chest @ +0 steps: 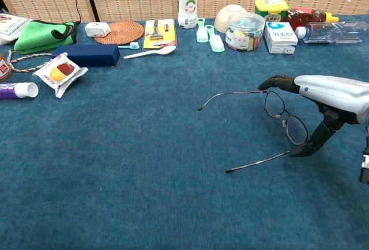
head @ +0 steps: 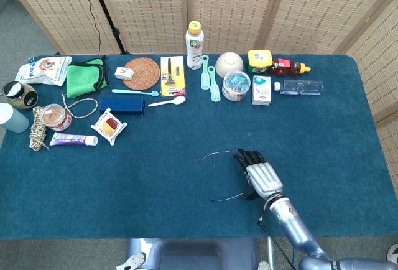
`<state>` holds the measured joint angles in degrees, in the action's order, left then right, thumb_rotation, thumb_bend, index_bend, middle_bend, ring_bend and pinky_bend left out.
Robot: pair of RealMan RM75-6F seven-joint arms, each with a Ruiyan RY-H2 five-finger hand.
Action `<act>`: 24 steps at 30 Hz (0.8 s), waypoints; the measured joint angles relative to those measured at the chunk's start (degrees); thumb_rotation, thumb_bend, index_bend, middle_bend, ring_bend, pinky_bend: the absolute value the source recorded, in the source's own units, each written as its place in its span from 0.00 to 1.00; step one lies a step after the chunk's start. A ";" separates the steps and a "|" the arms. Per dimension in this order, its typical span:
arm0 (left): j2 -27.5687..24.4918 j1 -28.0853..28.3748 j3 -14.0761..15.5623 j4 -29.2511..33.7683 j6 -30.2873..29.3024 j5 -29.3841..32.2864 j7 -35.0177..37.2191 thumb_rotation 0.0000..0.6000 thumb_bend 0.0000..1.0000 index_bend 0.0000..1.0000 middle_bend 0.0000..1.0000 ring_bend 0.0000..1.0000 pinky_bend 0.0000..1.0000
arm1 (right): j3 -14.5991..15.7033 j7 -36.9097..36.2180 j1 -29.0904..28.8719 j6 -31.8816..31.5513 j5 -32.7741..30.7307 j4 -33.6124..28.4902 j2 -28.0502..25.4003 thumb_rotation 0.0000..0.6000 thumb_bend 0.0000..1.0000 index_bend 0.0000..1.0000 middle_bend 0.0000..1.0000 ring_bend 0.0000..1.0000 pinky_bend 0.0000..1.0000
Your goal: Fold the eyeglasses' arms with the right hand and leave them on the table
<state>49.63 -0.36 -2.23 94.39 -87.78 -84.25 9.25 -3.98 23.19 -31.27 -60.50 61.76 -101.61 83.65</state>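
The thin wire eyeglasses (chest: 283, 122) stand on the blue table cloth (chest: 127, 163) with both arms spread open, pointing to the left. In the head view only the two arms (head: 216, 153) show, because my right hand (head: 260, 176) covers the lenses. The right hand (chest: 331, 95) sits just right of the lenses, its fingers (chest: 275, 81) reaching over the far hinge and its thumb (chest: 311, 143) down at the near hinge. The fingers are spread and do not grip the frame. My left hand is not visible.
Along the far edge stand a bottle (head: 195, 45), a bowl (head: 229, 63), a clear tub (head: 236, 85), boxes and a water bottle (head: 301, 88). A blue case (head: 122, 105), snack packet (head: 109, 125), toothpaste tube (head: 73, 139) and rope (head: 38, 127) lie at the left.
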 measured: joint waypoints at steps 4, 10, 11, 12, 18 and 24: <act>0.02 -0.08 -0.01 -0.23 0.02 0.30 0.05 0.94 0.44 0.09 0.10 0.10 0.00 | -0.47 1.03 -0.65 0.08 -0.56 2.02 1.11 1.00 0.00 0.06 0.00 0.00 0.00; 0.13 -0.11 0.06 -0.39 0.14 0.37 0.09 0.94 0.44 0.09 0.10 0.10 0.00 | -0.90 1.53 -1.28 0.19 -0.44 4.50 2.07 1.00 0.00 0.06 0.00 0.00 0.00; 0.15 -0.11 0.05 -0.38 0.13 0.37 0.10 0.94 0.44 0.09 0.10 0.10 0.00 | -0.96 1.41 -1.31 0.22 -0.41 4.72 2.14 1.00 0.00 0.06 0.00 0.00 0.00; 0.17 -0.11 0.05 -0.38 0.12 0.38 0.09 0.94 0.44 0.09 0.10 0.10 0.00 | -1.00 1.32 -1.34 0.24 -0.37 4.97 2.22 1.00 0.00 0.06 0.00 0.00 0.00; 0.07 -0.15 -0.03 -0.24 -0.05 0.44 -0.05 0.94 0.44 0.09 0.10 0.10 0.00 | -1.54 0.51 -1.74 0.47 0.18 8.22 3.19 1.00 0.00 0.05 0.00 0.00 0.00; -0.07 -0.28 -0.02 -0.07 -0.22 0.50 -0.21 0.94 0.44 0.09 0.10 0.10 0.00 | -2.45 -0.94 -2.31 0.81 0.99 11.92 4.34 1.00 0.00 0.05 0.00 0.00 0.00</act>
<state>49.56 -0.64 -2.25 94.32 -88.00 -83.74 9.04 -6.43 22.24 -33.57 -59.69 62.74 -89.69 87.99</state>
